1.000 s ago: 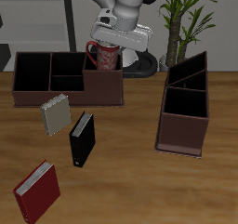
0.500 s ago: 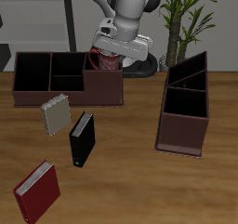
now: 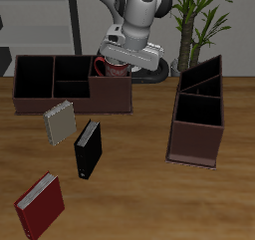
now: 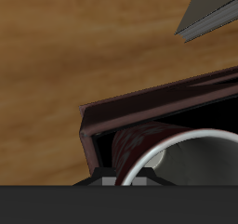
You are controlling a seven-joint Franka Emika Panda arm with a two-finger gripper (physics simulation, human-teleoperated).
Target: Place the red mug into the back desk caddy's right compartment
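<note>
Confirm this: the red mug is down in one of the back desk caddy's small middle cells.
Wrong cell. The exterior view shows the red mug sunk in the back desk caddy at its large end cell, below the end effector, not a small middle cell.

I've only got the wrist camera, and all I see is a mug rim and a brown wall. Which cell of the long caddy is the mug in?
Observer: The red mug is low in the right compartment, the large end cell of the back desk caddy. Only its top shows above the wall.
Operator: Is anything in the other cells?
Observer: No. The two small middle cells and the far end cell show only black insides.
Operator: What's in front of the caddy?
Observer: Three books nearer the table's front edge: a grey book, a black book and a red book.
</note>
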